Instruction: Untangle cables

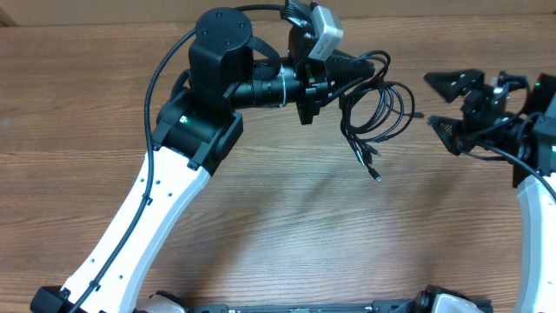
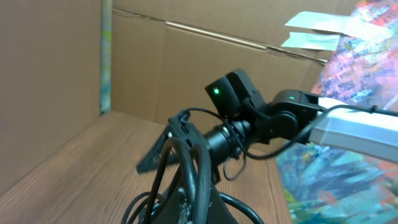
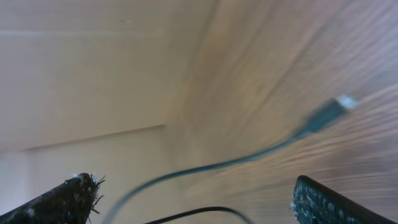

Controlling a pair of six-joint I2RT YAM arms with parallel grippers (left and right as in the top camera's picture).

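Left gripper [image 1: 352, 71] is clamped on the cables [image 1: 375, 113], loops and plug ends dangling off its right side. Right gripper [image 1: 447, 106] sits with jaws wide apart just beyond those loops, facing them. I'd reach in leftward with it.

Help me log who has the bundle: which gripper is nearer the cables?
Left. The left gripper is shut on the cables, which dangle from it. The right gripper stands open beside the loops, apart from them.
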